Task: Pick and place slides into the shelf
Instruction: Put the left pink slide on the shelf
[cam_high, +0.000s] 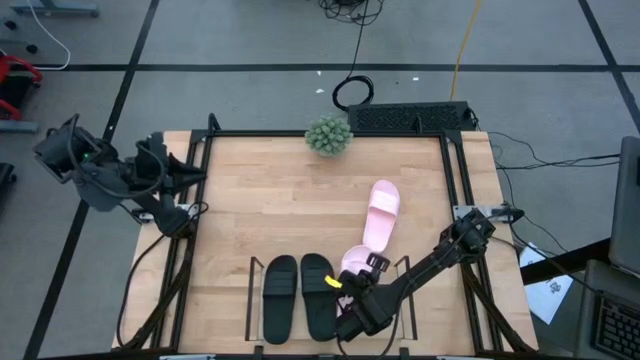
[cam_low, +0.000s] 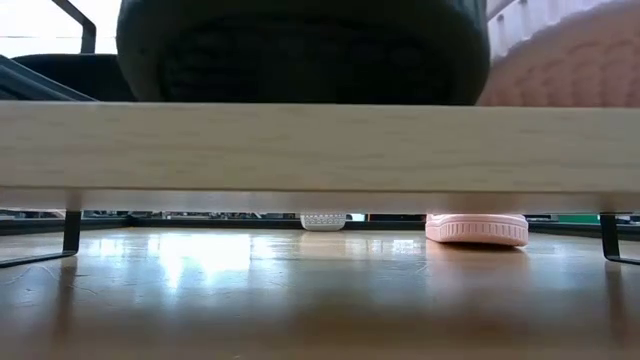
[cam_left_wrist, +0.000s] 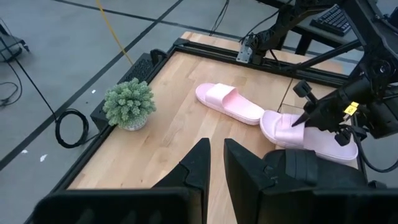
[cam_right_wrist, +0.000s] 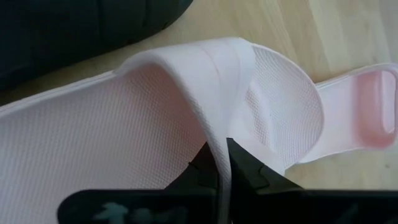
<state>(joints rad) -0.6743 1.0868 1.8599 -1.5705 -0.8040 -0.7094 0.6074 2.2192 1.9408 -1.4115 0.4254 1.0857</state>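
Two black slides (cam_high: 298, 296) lie side by side in the shelf (cam_high: 251, 300) at the table's near edge. One pink slide (cam_high: 381, 213) lies flat on the table beyond it. My right gripper (cam_right_wrist: 219, 160) is shut on the second pink slide (cam_high: 356, 264), just right of the black pair. In the low view this slide's sole (cam_low: 570, 60) shows above the shelf's board (cam_low: 300, 150), beside a black sole (cam_low: 300, 50). My left gripper (cam_left_wrist: 215, 163) waits high at the table's far left, open by a narrow gap, holding nothing. My right gripper pinches the pink slide's wide strap at its edge (cam_right_wrist: 213, 127) between its two fingers (cam_right_wrist: 247, 167). The fingers come from above, slanting steeply down, and lie across the strap's edge. Whether the sole rests on the shelf, I cannot tell.
A small potted plant (cam_high: 328, 135) stands at the table's far edge, with a black box (cam_high: 412, 118) and cables behind it. Bare wood lies between the plant and the shelf, left of the lying pink slide. The shelf's thin black uprights (cam_high: 404, 290) stand close to the held slide.
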